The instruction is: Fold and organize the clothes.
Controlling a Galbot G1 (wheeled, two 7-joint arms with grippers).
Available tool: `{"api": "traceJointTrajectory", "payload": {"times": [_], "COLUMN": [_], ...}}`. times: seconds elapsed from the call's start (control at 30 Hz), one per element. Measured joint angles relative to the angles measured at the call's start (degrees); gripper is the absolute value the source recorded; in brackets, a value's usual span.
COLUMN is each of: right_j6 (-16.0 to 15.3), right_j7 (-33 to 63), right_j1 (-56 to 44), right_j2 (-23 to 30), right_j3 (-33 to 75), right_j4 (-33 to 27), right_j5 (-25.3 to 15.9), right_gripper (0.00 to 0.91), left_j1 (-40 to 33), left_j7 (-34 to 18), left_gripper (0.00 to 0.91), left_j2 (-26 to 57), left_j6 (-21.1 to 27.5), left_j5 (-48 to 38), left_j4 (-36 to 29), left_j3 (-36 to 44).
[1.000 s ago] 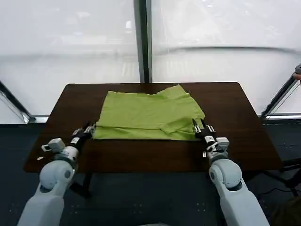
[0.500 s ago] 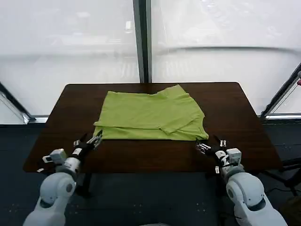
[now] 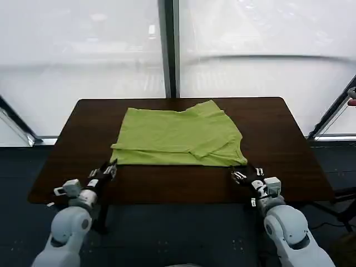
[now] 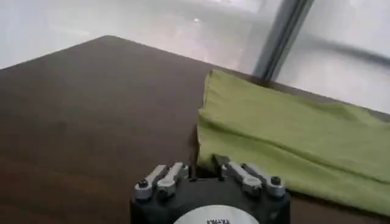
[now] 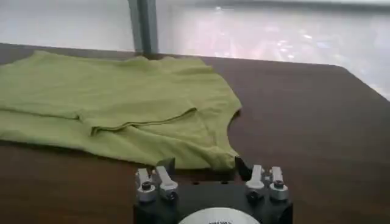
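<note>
A dark brown table (image 3: 278, 133) stands before a wall of frosted window panes split by one dark upright post (image 3: 168, 50), and nothing lies between the grippers and the cloth. There is one garment and two grippers.

The T-shirt (image 3: 178, 138) lies on the middle of the table, toward the table's far edge, folded into a rough rectangle. It is lime yellow-green, thin and soft, with shallow creases. Its near edge is a straight doubled fold running along the table's width. A sleeve sticks up at the far right corner, and a folded flap makes a slanted ridge across the right part.

The left gripper (image 3: 107, 170) hovers over bare table just off the shirt's near left corner, its fingers parted with nothing between them; in the left wrist view the fingertips (image 4: 220, 162) point at that corner without touching it. The right gripper (image 3: 245, 176) sits just off the near right corner, also spread and empty, with the shirt's hem just beyond its fingers (image 5: 167, 164) in the right wrist view.
</note>
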Motion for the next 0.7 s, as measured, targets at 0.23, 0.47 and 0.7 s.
{"api": "traceJointTrajectory", "payload": {"times": [0.23, 0.47, 0.7], "right_j6": [-4.41, -9.27, -9.90], "right_j7": [3.05, 5.54, 5.52], "right_j1": [-4.35, -7.43, -8.71], "right_j2": [-2.33, -4.65, -5.48], "right_j3": [2.20, 5.02, 5.87], "right_j4": [4.38, 9.33, 10.58], "right_j5": [3.34, 7.08, 7.56], "right_gripper": [0.000, 0.000, 0.878], "left_j1": [2.10, 5.62, 10.77], "left_j7": [-0.98, -1.37, -1.79], "left_gripper": [0.000, 0.000, 0.878], "left_j2": [0.80, 1.82, 2.38], "left_j6": [0.42, 0.74, 0.72], "left_j5": [0.16, 0.50, 1.06], "left_j4": [-3.10, -7.00, -10.99], "left_j3": [-0.17, -1.48, -2.99]}}
